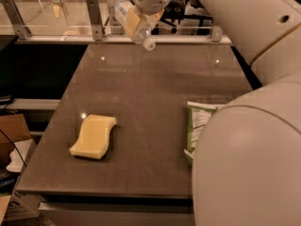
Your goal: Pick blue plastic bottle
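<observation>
The blue plastic bottle (124,17) is off the worktop (150,88), held in the air above its far edge near the top of the view. It is tilted, with its white cap (149,44) pointing down and to the right and its pale label toward the upper left. The lower, clear part of the body shows just above the cap.

The hand (138,19) is closed around the bottle's middle. One yellowish finger pad (133,20) lies across the body, and the white wrist sits directly above it. The bottle touches nothing but the hand.

From the wrist, the white arm (244,13) runs to the lower right. A large rounded segment of the arm (249,164) fills the lower right of the view, in front of the worktop's right side.

On the dark brown worktop lies a yellow sponge (94,135) with a wavy outline, flat near the front left corner and well apart from the bottle. A green bag (196,126) lies near the right edge, partly hidden behind the arm segment. The middle of the worktop, between sponge and bag, shows only small light reflections.

A metal rail (61,39) with upright posts runs along the far edge, with clear panels behind it. A cardboard box (14,126) stands below the worktop on the left.
</observation>
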Robot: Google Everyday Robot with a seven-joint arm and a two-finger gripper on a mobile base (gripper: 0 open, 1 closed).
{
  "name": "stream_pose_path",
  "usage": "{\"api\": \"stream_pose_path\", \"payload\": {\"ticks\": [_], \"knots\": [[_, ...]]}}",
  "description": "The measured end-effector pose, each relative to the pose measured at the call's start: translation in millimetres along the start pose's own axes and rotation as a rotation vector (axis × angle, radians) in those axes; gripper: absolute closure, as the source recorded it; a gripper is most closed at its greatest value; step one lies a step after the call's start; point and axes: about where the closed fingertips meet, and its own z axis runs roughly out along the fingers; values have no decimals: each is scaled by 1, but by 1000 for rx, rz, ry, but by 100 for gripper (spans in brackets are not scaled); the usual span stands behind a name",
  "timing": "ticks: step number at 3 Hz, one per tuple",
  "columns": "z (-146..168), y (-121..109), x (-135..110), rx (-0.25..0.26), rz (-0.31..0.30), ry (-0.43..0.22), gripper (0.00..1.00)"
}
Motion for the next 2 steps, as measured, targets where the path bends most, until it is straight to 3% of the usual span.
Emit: {"api": "stream_pose_path", "payload": {"ticks": [2], "knots": [[-45,13,-14,-34,-106,-99,100]]}}
